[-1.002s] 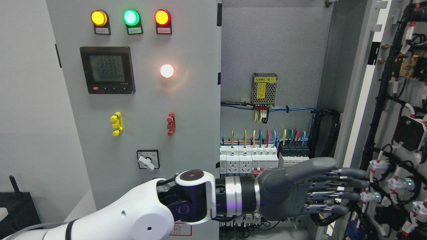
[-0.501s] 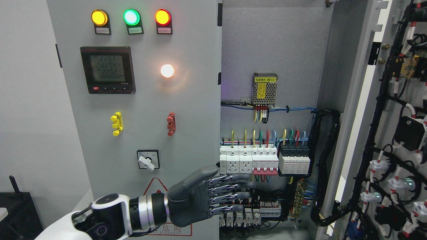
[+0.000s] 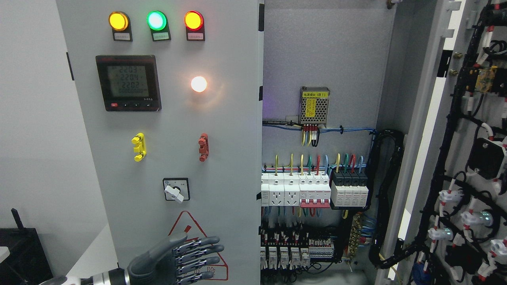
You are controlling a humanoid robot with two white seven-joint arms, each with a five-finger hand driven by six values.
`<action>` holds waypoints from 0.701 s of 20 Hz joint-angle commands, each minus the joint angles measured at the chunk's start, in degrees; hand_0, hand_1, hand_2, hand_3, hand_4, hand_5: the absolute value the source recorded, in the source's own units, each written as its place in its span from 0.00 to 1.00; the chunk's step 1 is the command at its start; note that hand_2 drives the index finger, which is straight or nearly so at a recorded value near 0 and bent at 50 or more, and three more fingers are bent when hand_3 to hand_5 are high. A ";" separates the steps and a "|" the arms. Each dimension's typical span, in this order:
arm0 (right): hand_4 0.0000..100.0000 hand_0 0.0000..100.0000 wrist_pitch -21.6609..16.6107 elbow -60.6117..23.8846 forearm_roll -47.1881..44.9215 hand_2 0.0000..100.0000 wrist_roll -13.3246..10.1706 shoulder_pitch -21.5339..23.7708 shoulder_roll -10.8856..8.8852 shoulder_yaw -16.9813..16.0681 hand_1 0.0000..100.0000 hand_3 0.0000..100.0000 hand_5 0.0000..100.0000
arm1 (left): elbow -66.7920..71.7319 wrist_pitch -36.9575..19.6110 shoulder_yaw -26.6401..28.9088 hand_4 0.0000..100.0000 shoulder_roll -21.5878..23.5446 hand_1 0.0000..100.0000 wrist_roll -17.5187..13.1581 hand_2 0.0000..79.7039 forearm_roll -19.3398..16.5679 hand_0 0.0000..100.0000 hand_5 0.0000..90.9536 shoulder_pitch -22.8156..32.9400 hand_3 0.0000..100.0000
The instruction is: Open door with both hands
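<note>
The grey electrical cabinet has two doors. Its left door [image 3: 222, 118] is closed, carrying four lamps, a meter and a rotary switch. The right door [image 3: 459, 118] is swung wide open at the picture's right, its inner face covered in black wiring and components. Between them the cabinet interior [image 3: 324, 130] shows breakers and coloured wires. My left hand [image 3: 178, 259] is low at the bottom left, in front of the left door's warning triangle, its dark fingers [image 3: 206, 249] straight and spread, holding nothing and apart from both door edges. My right arm does not show.
A black box [image 3: 20, 253] sits at the lower left beside the cabinet, against a plain grey wall [image 3: 35, 138]. A thick black cable bundle [image 3: 386, 190] hangs inside the cabinet by the right door's hinge side.
My left arm has drawn back from the open right door, leftward and down, and now only the hand and wrist show at the bottom left. The right door stays open.
</note>
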 commanded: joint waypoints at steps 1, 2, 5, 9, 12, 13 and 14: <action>0.00 0.12 -0.05 0.00 0.00 0.00 0.00 0.00 0.00 0.00 0.39 0.00 0.00 | -1.39 -0.02 10.42 0.00 11.61 0.39 0.05 0.00 -2.25 0.12 0.00 10.23 0.00; 0.00 0.12 -0.05 0.00 0.00 0.00 0.00 0.00 0.00 0.00 0.39 0.00 0.00 | -1.39 -0.02 11.03 0.00 11.96 0.39 0.05 0.00 -3.65 0.12 0.00 12.08 0.00; 0.00 0.12 -0.05 0.00 0.00 0.00 0.00 0.00 0.00 0.00 0.39 0.00 0.00 | -1.12 -0.10 13.40 0.00 11.96 0.39 0.05 0.00 -7.43 0.12 0.00 18.84 0.00; 0.00 0.12 -0.05 0.00 0.00 0.00 0.00 0.00 0.00 0.00 0.39 0.00 0.00 | -1.03 -0.81 18.85 0.00 11.79 0.39 0.05 0.00 -11.21 0.12 0.00 28.95 0.00; 0.00 0.12 -0.05 0.00 0.00 0.00 0.00 0.00 0.00 0.00 0.39 0.00 0.00 | -0.77 -0.89 21.93 0.00 11.87 0.39 0.05 0.00 -13.41 0.12 0.00 35.45 0.00; 0.00 0.12 -0.05 0.00 0.00 0.00 0.00 0.00 0.00 0.00 0.39 0.00 0.00 | -0.25 -0.98 22.28 0.00 11.87 0.39 0.05 0.00 -14.29 0.12 0.00 37.13 0.00; 0.00 0.12 -0.05 0.00 0.00 0.00 0.00 0.00 0.00 0.00 0.39 0.00 0.00 | 0.02 -1.07 22.29 0.00 11.79 0.39 0.05 0.00 -15.43 0.12 0.00 38.71 0.00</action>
